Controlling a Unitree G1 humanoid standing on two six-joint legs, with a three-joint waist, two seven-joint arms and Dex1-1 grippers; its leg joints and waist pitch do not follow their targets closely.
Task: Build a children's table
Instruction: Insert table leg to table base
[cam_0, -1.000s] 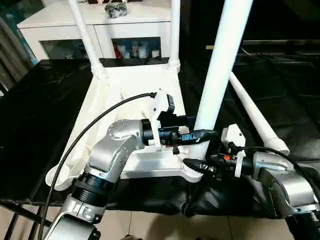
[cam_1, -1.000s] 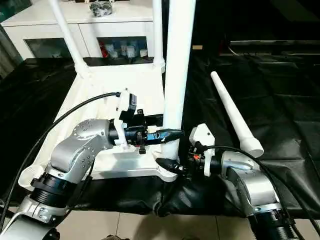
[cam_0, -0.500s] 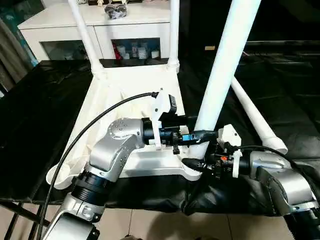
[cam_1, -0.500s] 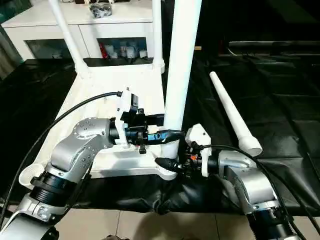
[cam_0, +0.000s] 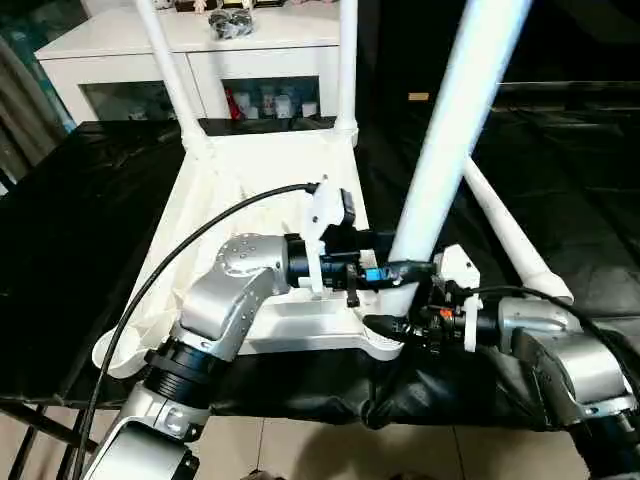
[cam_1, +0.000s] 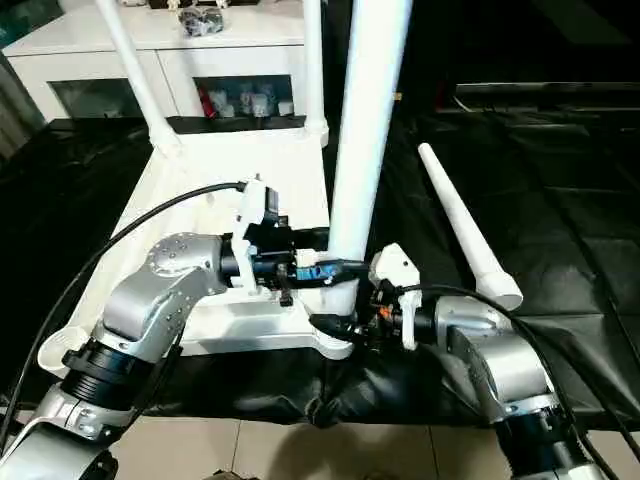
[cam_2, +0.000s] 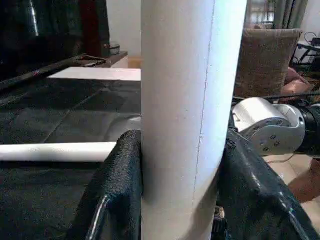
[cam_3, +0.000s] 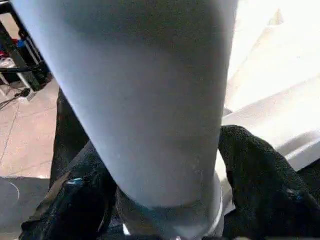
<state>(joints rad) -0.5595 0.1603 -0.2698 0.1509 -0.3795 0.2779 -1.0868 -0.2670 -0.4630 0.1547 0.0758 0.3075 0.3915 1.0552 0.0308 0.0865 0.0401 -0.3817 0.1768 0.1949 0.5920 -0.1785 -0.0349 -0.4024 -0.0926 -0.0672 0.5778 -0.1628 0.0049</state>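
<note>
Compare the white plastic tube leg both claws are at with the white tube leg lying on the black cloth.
The white plastic tube leg at the claws stands nearly upright, leaning slightly, its base at the upturned white tabletop's near corner socket. The white tube leg on the black cloth lies flat, apart from the tabletop. The left claw clamps the first; the right claw flanks its base. Nothing touches the second. Both are long, white, tapered.

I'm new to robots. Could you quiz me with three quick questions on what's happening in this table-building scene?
1. How many legs already stand in the far corners of the tabletop?
2. True or false: the left gripper grips the near leg.
3. The spare leg lies: A on the black cloth, B on the cabinet, C on the floor?

Key: 1. two; 2. true, its fingers press both sides of the tube; 3. A.
</note>
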